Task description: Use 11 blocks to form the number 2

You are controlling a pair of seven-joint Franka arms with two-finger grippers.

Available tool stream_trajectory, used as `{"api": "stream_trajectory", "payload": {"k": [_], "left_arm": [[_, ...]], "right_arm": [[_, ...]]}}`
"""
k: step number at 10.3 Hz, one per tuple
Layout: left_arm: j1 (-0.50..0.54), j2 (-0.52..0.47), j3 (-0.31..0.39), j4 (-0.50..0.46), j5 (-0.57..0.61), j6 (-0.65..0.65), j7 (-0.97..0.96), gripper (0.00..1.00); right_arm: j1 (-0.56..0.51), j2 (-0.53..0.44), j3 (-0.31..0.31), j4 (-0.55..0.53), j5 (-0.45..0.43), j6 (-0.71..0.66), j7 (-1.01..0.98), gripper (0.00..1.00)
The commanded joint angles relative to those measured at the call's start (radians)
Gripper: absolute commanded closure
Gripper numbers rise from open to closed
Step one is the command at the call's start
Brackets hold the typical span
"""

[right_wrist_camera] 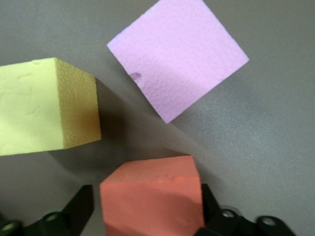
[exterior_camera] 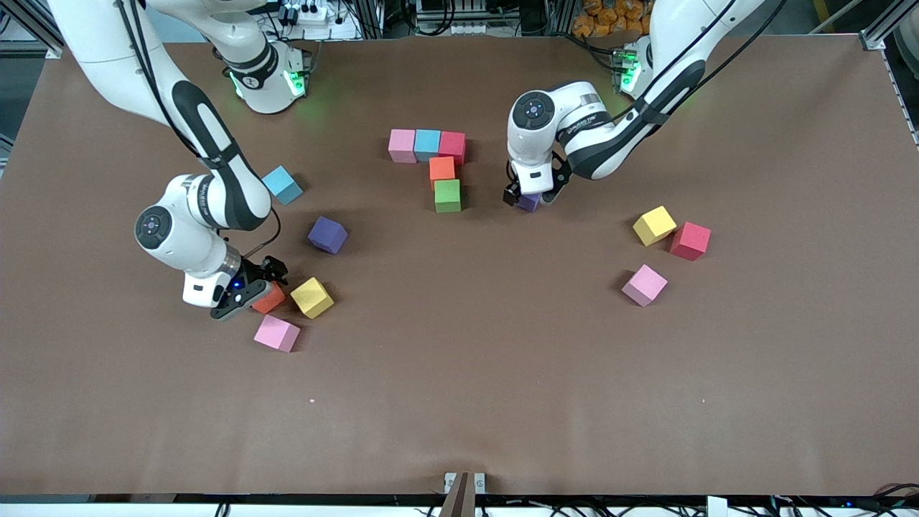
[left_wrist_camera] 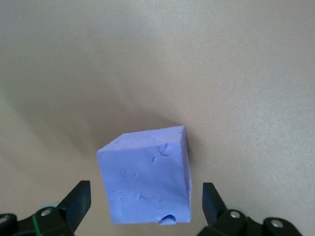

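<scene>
R gripper [exterior_camera: 260, 290] is low at the right arm's end of the table, jaws straddling a small orange foam cube [right_wrist_camera: 151, 196]; in the R wrist view one finger touches a side face, the other stands a gap off, so the pinch looks mid-closing, not yet a firm hold. Just beside it sit a yellow foam cube [exterior_camera: 311, 297] and a pink foam cube [exterior_camera: 276, 333], the pink one nearer the front camera. To do this step well: finish closing w/ fingers flat on opposite faces, lift straight up before travelling so neither neighbour gets nudged. L gripper [exterior_camera: 529, 199] is down over a purple foam cube [left_wrist_camera: 145, 178] beside the partly built digit, fingers spread wide, clear gaps both sides, nothing gripped. The number 2 so far: top row of pink [exterior_camera: 402, 145], blue [exterior_camera: 427, 143] and red [exterior_camera: 452, 146] cubes touching, then orange [exterior_camera: 442, 169] and green [exterior_camera: 447, 195] in a column under the red one. Loose still: light-blue cube [exterior_camera: 282, 184], dark purple cube [exterior_camera: 327, 234], plus yellow [exterior_camera: 654, 225], red [exterior_camera: 690, 240] and pink [exterior_camera: 644, 285] cubes toward the left arm's end. Risk: the purple block sits skewed to the L jaws, so square up before closing.
</scene>
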Motion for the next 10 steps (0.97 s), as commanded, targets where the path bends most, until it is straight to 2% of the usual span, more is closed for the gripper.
{"api": "stream_trajectory", "payload": {"k": [1, 2, 5, 6, 7, 9, 10], "left_arm": [[0.011, -0.022, 0.001, -0.025, 0.026, 0.037, -0.063, 0.0], [0.008, -0.015, 0.011, -0.025, 0.037, 0.037, -0.074, 0.0], [0.009, 0.057, 0.018, -0.027, 0.179, 0.039, -0.18, 0.0], [0.008, 0.071, 0.031, -0.025, 0.222, 0.039, -0.207, 0.0], [0.008, 0.073, 0.031, -0.024, 0.231, 0.039, -0.217, 0.0], [0.008, 0.073, 0.033, -0.014, 0.232, 0.039, -0.23, 0.0], [0.008, 0.073, 0.033, -0.008, 0.232, 0.04, -0.231, 0.0]], "right_arm": [[-0.021, -0.004, 0.016, 0.045, -0.002, -0.012, -0.067, 0.61], [-0.021, -0.021, 0.016, 0.059, -0.003, -0.047, -0.069, 0.65], [-0.024, -0.073, 0.015, 0.163, -0.011, -0.318, -0.073, 0.65], [-0.015, -0.085, 0.019, 0.181, -0.07, -0.347, -0.075, 0.65], [-0.009, -0.103, 0.05, 0.181, -0.127, -0.355, -0.076, 0.65], [-0.002, -0.114, 0.091, 0.18, -0.135, -0.403, -0.156, 0.65], [-0.005, -0.122, 0.143, 0.174, -0.137, -0.403, -0.185, 0.65]]}}
